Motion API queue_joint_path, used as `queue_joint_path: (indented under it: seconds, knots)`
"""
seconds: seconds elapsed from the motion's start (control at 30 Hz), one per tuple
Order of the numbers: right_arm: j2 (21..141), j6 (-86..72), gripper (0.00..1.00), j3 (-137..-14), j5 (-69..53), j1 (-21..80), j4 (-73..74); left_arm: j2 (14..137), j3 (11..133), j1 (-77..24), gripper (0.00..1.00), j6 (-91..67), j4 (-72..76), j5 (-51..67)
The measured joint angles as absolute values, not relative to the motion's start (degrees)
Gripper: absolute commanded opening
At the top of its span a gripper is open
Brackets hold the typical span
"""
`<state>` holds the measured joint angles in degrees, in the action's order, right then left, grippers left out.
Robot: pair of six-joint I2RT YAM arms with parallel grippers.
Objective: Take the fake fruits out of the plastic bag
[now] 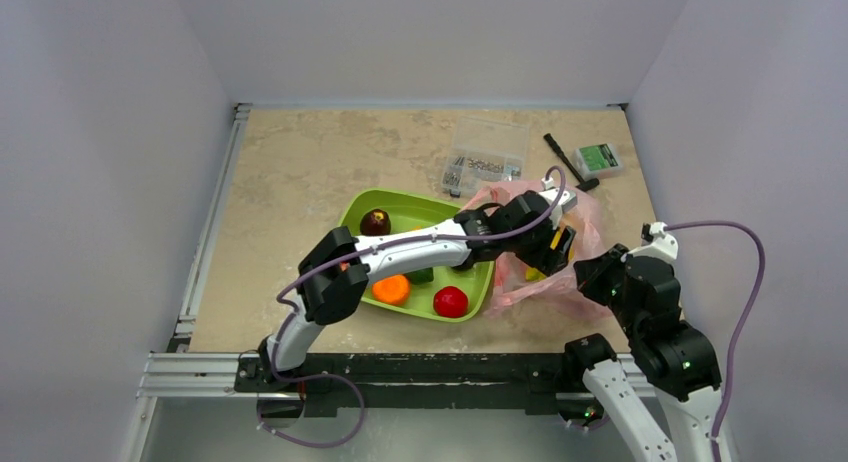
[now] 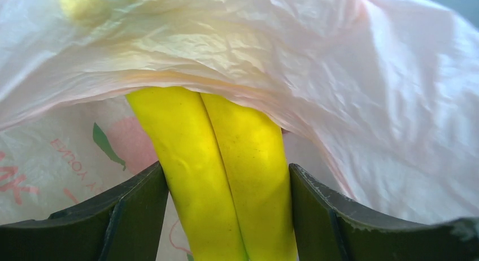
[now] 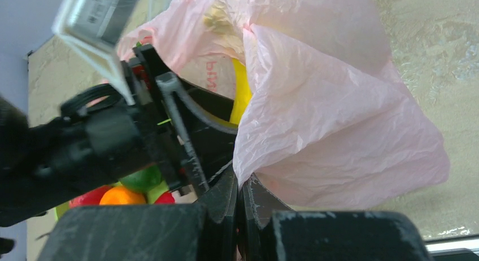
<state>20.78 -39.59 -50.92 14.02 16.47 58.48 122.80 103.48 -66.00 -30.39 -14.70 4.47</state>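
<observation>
Beige tabletop [image 1: 300,172], top view: plastic bag [image 1: 590,227] lies touching the green tray's [image 1: 400,202] right edge. Left wrist view: left gripper [image 2: 226,166] clamps the banana [image 2: 220,136] under the bag's film. Right wrist view: right gripper [image 3: 240,187], fingers pressed together, pinches the bag's edge.

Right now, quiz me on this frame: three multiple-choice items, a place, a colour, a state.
1. Where is the left tool? A inside the plastic bag B over the parts box C resting in the green tray
2. What colour is the fruit between its fingers? A red B yellow C orange
3. What state is the right tool in? A open B shut on the plastic bag C shut on a fruit
1 A: pink film surrounds it. 2 B: the banana is yellow. 3 B: it pinches the bag's edge.
</observation>
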Motion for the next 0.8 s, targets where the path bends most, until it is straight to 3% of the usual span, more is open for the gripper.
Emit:
queue_joint_path:
  seconds: [0.43,0.8]
  knots:
    - [22.7,-39.3,0.0,-51.1,14.5,16.5,57.1,111.2,100.2,-64.4,0.0,-26.0,-25.9,13.7]
    - [23.4,-38.7,0.0,-51.1,14.6,16.5,55.7,96.0,88.1,-63.9,0.0,-18.9,-36.0,14.9]
